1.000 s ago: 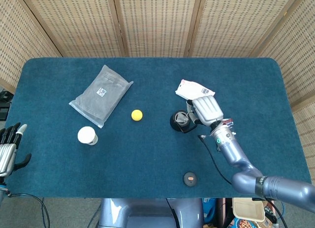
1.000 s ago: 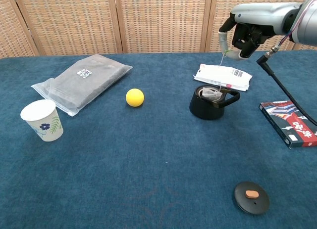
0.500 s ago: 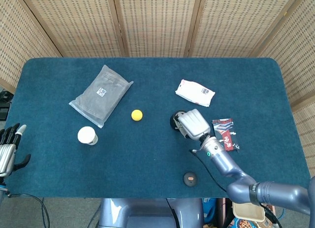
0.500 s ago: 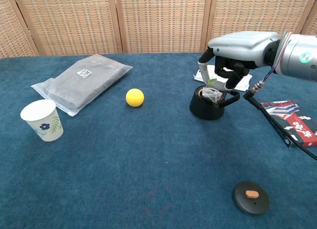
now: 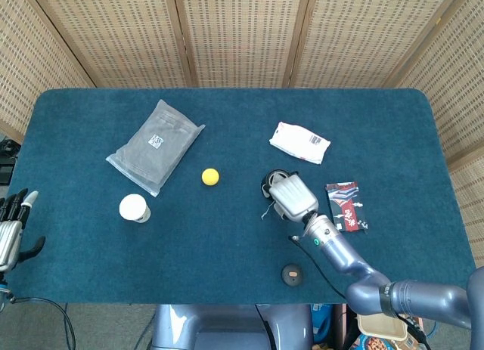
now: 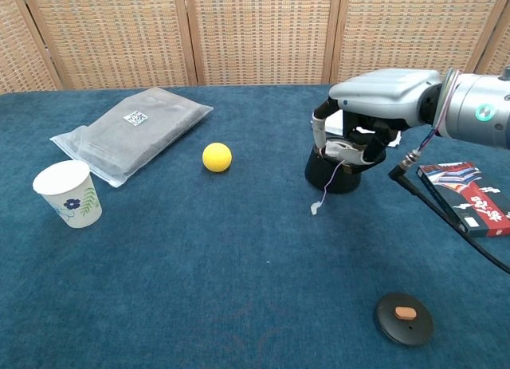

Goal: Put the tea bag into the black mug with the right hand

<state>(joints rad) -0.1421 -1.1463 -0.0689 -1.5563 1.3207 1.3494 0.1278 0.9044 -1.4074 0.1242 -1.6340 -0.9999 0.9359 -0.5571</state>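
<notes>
The black mug (image 6: 331,178) stands right of the table's middle; in the head view only its left rim (image 5: 269,185) shows beside my hand. The tea bag (image 6: 339,149) lies in the mug's mouth. Its string runs over the near rim, and the small tag (image 6: 315,210) rests on the cloth in front. My right hand (image 6: 374,94) hovers directly over the mug, fingers (image 6: 319,127) hanging down around its top and apart, gripping nothing; from the head camera it (image 5: 293,199) covers most of the mug. My left hand (image 5: 11,233) hovers open at the table's far left edge.
A yellow ball (image 6: 217,157) lies left of the mug. Further left are a grey pouch (image 6: 131,134) and a paper cup (image 6: 68,193). A white packet (image 5: 300,142) sits behind the mug, a red-black booklet (image 6: 470,198) to its right, and a black lid (image 6: 406,318) near the front.
My right hand has come down from high behind the mug to just over it. The tea bag has settled into the mug, and the string and tag have dropped onto the table.
</notes>
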